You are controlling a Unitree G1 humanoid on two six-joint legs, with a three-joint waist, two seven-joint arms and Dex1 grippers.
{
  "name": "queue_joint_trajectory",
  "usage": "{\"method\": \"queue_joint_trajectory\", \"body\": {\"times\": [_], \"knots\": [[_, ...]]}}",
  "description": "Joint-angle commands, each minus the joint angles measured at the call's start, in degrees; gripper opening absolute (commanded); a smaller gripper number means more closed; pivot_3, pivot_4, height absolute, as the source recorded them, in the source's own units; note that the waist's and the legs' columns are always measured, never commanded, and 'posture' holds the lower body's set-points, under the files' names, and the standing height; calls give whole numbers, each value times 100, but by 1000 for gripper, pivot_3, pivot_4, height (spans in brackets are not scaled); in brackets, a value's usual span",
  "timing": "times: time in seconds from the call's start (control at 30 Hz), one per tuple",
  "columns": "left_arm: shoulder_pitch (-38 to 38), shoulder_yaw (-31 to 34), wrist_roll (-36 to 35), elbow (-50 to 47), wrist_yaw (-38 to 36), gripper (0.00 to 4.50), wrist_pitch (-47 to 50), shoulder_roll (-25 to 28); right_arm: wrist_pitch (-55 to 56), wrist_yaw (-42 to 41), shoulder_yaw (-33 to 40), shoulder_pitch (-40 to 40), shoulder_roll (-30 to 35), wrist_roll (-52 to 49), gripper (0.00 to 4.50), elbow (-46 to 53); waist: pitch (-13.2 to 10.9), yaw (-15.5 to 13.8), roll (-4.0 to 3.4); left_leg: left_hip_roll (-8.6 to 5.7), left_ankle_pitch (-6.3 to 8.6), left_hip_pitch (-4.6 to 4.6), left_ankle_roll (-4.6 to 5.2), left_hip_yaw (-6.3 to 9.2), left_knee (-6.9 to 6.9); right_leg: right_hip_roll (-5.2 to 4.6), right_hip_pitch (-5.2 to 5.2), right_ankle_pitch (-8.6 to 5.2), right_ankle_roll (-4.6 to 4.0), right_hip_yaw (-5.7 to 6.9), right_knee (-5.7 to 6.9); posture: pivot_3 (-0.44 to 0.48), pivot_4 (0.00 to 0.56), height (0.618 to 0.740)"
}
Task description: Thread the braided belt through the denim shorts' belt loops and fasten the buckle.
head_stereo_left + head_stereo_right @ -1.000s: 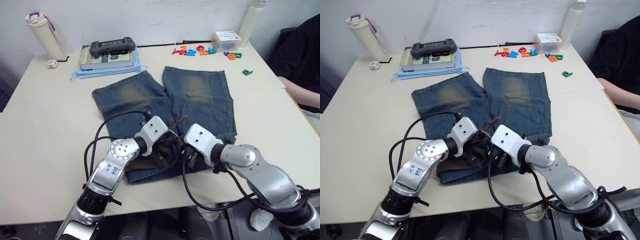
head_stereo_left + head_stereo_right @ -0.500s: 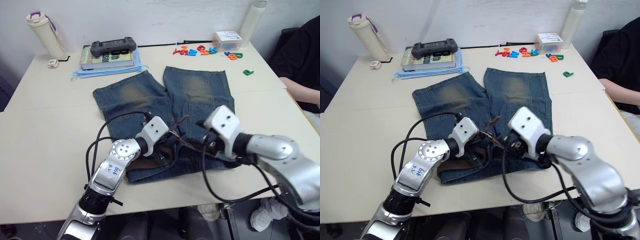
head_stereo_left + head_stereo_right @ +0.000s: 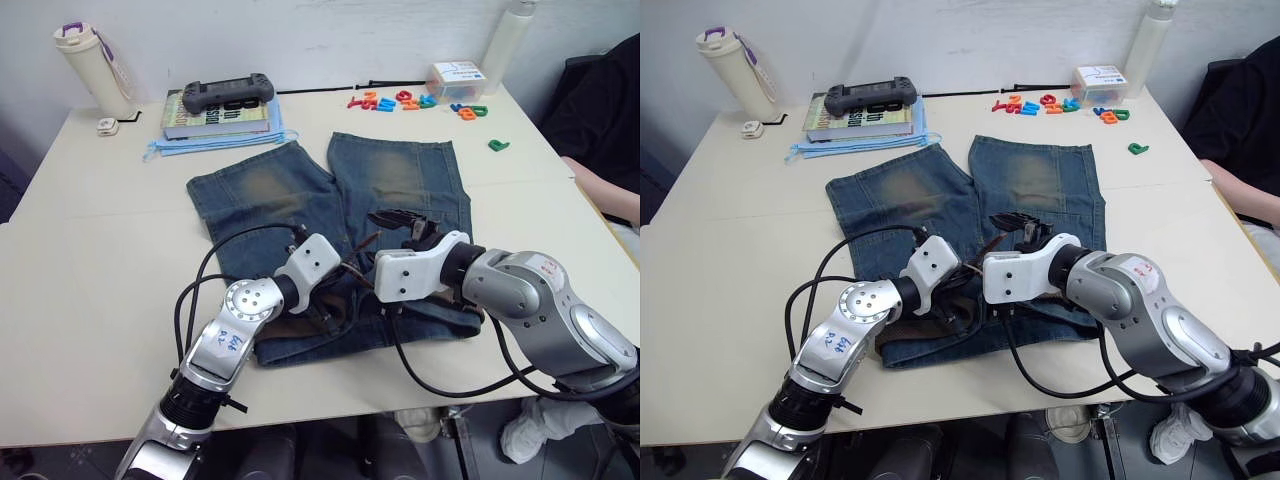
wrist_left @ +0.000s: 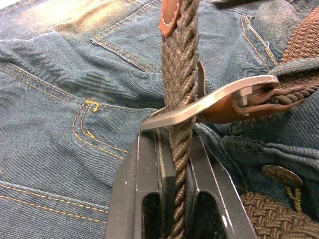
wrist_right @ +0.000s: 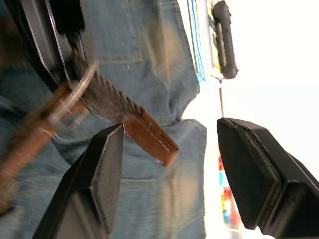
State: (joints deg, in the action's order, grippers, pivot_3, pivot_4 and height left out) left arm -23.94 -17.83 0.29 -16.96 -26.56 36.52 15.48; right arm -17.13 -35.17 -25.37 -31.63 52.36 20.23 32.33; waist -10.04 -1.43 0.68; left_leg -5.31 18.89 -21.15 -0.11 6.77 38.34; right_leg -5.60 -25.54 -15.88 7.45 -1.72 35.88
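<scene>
Swinging back toward frame centre, the right end effector (image 5: 167,169) now gapes around the braided belt (image 4: 179,94) tip. Left end effector (image 4: 174,199) clamps the strap through the buckle (image 4: 209,102), mid-frame on the denim shorts (image 3: 400,180). A mistimed closure could miss the tip.

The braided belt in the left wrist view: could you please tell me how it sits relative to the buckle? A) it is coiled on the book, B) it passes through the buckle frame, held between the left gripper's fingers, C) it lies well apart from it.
B: the braided belt runs up from the shut left gripper through the buckle.
</scene>
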Motion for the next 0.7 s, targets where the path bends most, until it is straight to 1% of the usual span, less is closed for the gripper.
{"method": "queue_joint_trajectory", "body": {"times": [0.03,0.17,0.27,0.37,0.4,0.43,0.47,0.5,0.53,0.6,0.63,0.7], "knots": [[-16,-33,5,-105,-15,0,-149,-21,334,-130,80,-43,-147,346,3171,-112,0,1,0,0,0,0,0,0,0,0,0,0,0,0,0,0,150,707],[-14,-28,16,-120,5,0,-166,-11,520,-289,140,-15,-317,520,3171,-301,0,4,0,0,0,1,0,0,-1,1,0,0,0,-1,0,0,150,707],[-7,-18,13,-134,23,0,-167,-12,470,-367,209,-2,-503,567,2475,-334,0,7,0,1,0,1,0,0,-1,3,0,0,0,-1,0,0,150,707],[12,-5,12,-143,24,0,-189,5,430,-442,273,36,-592,646,1439,-350,0,4,0,0,0,1,0,0,0,2,0,0,0,-1,1,0,150,707],[10,-7,-3,-142,-10,0,-241,26,417,-462,308,50,-625,678,954,-356,0,3,0,0,0,1,0,0,0,2,0,0,0,-2,1,0,150,707],[7,-15,-7,-138,-38,0,-318,53,408,-480,346,64,-654,706,622,-359,0,5,0,0,0,1,0,0,0,2,0,0,0,-2,1,0,150,707],[3,-11,-16,-133,-64,438,-416,73,394,-494,387,75,-680,726,222,-362,0,7,0,0,0,1,0,0,0,2,0,0,0,-2,1,0,150,707],[10,54,-111,-157,-100,701,-426,48,368,-499,430,88,-693,750,93,-362,0,9,0,0,0,1,0,0,0,3,0,0,0,-2,1,0,150,707],[13,125,-201,-179,-120,1039,-403,16,348,-504,463,96,-703,769,0,-365,0,11,0,1,0,2,0,0,0,3,-1,0,0,-2,2,0,150,707],[78,382,-509,-337,-286,1690,-437,19,302,-483,602,160,-676,795,0,-346,0,5,0,1,0,1,0,0,0,3,-1,0,0,-2,2,0,150,707],[112,470,-602,-392,-362,1690,-497,52,295,-471,663,187,-666,817,0,-337,0,7,0,0,0,1,0,0,1,2,-1,0,0,-2,2,0,150,707],[316,884,-1036,-612,-645,1690,-538,190,370,-366,869,236,-631,892,0,-299,0,23,-1,2,0,1,0,0,0,2,-1,0,0,-2,1,0,150,707]]}}
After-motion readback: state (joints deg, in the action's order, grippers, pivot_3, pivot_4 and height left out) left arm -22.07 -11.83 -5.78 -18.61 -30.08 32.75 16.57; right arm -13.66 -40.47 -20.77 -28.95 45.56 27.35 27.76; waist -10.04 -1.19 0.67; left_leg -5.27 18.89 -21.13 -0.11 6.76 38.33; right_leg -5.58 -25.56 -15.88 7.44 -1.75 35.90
